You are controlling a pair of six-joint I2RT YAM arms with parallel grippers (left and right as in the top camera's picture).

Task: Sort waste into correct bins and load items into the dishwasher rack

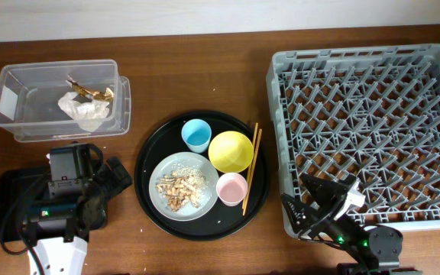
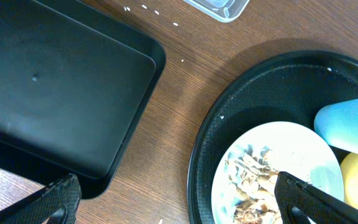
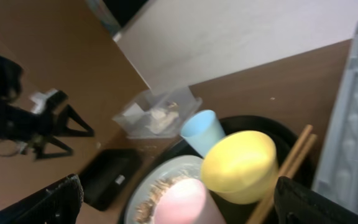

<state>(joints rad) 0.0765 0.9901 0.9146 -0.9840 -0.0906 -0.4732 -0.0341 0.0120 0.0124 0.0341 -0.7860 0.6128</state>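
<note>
Both spread wide and empty, my left fingers (image 2: 55, 200) hang at 9 o'clock of the grey plate (image 2: 297, 143), beside the shallow black tray (image 2: 55, 81) where I judge its food scraps (image 2: 250, 186) belong, while my right fingers (image 3: 58, 199) hover at the dishwasher rack (image 1: 357, 55)'s 7 o'clock corner, facing the yellow bowl (image 3: 240, 167).

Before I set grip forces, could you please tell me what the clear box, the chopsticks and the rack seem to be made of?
Clear box: likely thin plastic, glossy; the table shows through its walls.
Chopsticks: apparently wood or bamboo, matte, going by the plain tan colour.
Rack: seemingly moulded plastic, matte grey, with a uniform lattice and pegs.
</note>
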